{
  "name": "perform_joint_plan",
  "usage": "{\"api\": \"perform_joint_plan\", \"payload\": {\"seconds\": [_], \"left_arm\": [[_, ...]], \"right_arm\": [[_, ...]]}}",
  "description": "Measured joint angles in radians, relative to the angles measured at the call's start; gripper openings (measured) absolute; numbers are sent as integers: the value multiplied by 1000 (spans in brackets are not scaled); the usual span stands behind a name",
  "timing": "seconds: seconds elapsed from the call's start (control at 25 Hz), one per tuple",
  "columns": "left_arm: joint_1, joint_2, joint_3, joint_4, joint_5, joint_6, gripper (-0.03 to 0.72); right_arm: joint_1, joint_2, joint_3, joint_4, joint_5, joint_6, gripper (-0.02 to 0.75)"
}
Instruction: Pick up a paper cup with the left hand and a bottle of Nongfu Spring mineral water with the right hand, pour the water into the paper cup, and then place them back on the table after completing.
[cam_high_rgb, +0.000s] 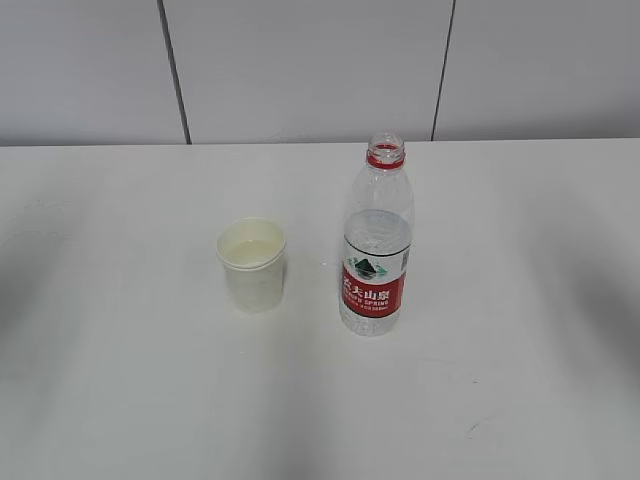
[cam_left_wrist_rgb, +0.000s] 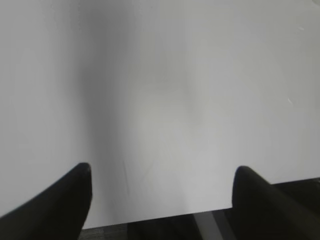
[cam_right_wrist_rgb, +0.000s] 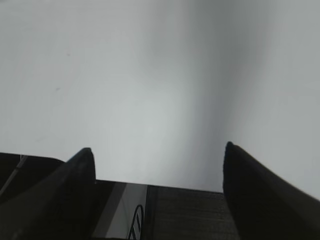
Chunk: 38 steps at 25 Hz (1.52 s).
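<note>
A white paper cup (cam_high_rgb: 252, 264) stands upright on the white table (cam_high_rgb: 120, 380), a little left of centre, with pale liquid showing inside. A clear Nongfu Spring bottle (cam_high_rgb: 376, 240) with a red label stands upright to its right, cap off, with water in its lower part. Neither arm shows in the exterior view. My left gripper (cam_left_wrist_rgb: 162, 172) is open and empty over the bare table near its front edge. My right gripper (cam_right_wrist_rgb: 159, 152) is open and empty over the table's front edge too. Cup and bottle are out of both wrist views.
A grey panelled wall (cam_high_rgb: 320, 70) stands behind the table. The table's front edge (cam_left_wrist_rgb: 165, 215) and dark floor below it show in the left wrist view. It also shows in the right wrist view (cam_right_wrist_rgb: 165, 186).
</note>
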Motion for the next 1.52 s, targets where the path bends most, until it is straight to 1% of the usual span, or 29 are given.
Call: {"api": "perform_joint_plan", "payload": {"seconds": [0.16, 0.28, 0.6, 0.76, 0.96, 1.04, 1.24, 1.4, 1.52], "left_arm": [[0, -178, 150, -24, -32, 0, 531], [0, -302, 233, -29, -42, 0, 531], [0, -614, 373, -47, -35, 0, 531], [0, -752, 414, -52, -8, 0, 531], [0, -893, 422, -60, -18, 0, 530], [0, -938, 422, -61, -19, 0, 518], [0, -1040, 422, -62, -20, 0, 484], [0, -1108, 425, -63, -20, 0, 482], [0, -1118, 425, -64, -20, 0, 482]], "right_arm": [[0, -149, 125, 0, 2, -2, 588], [0, -252, 213, 0, 2, -2, 588], [0, -513, 367, 0, 4, -4, 588], [0, -636, 419, 0, 5, -4, 588], [0, -786, 485, 0, -16, -4, 587], [0, -846, 490, 0, -27, -4, 587], [0, -985, 514, 4, -66, -4, 587], [0, -1084, 519, 4, -72, -6, 587], [0, -1144, 519, 6, -72, -6, 587]]}}
